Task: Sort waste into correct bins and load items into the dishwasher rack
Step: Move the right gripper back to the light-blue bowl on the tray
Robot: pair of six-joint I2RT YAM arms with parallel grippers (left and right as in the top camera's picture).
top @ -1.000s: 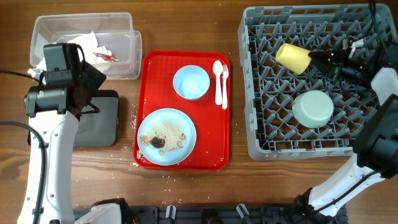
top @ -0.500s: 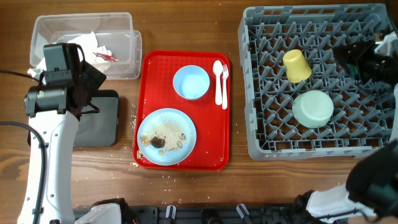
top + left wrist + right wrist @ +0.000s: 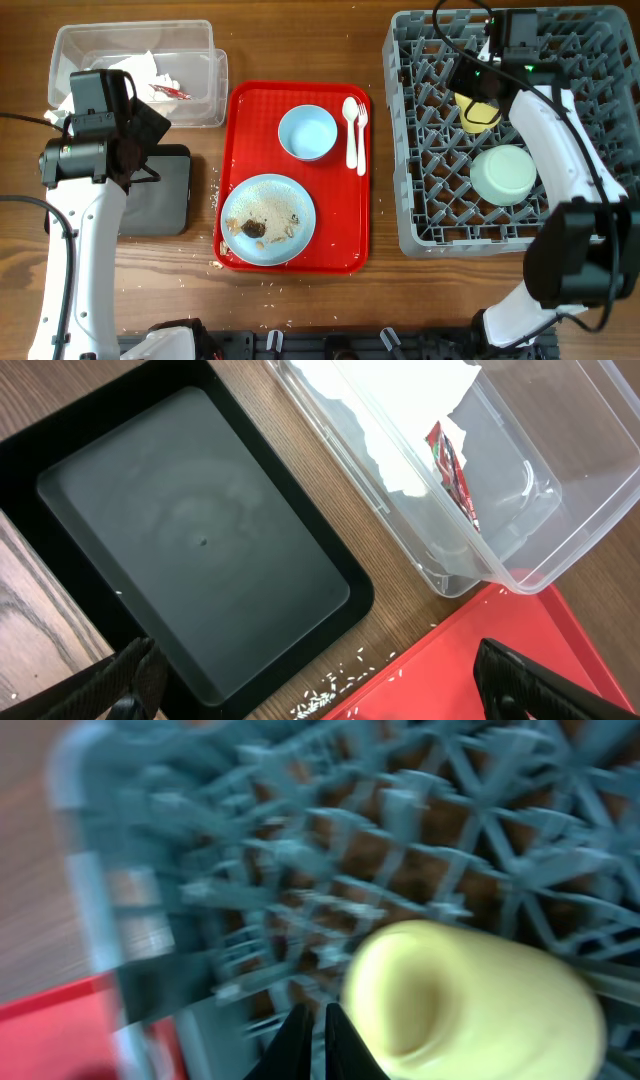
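Note:
The yellow cup (image 3: 482,113) lies in the grey dishwasher rack (image 3: 425,215) beside the upside-down mint-green bowl (image 3: 503,175). My right gripper (image 3: 468,78) hovers over the rack just left of the cup (image 3: 470,1000). Its fingers (image 3: 312,1042) are shut and empty, and the view is blurred. The light blue bowl (image 3: 307,132), white spoon (image 3: 352,130) and light blue plate (image 3: 267,219) with rice and brown lumps sit on the red tray (image 3: 340,230). My left gripper (image 3: 132,150) (image 3: 320,695) is open and empty over the black tray (image 3: 190,530).
The clear tub (image 3: 205,95) (image 3: 540,510) holds the white napkin (image 3: 400,410) and the red wrapper (image 3: 452,465). Rice crumbs (image 3: 340,680) lie on the wood between the black tray (image 3: 165,200) and the red tray.
My right gripper nudged the yellow cup, pulled off to the rack's right edge, then swung back over the rack's upper middle. The cup stays in the rack. The left arm is still.

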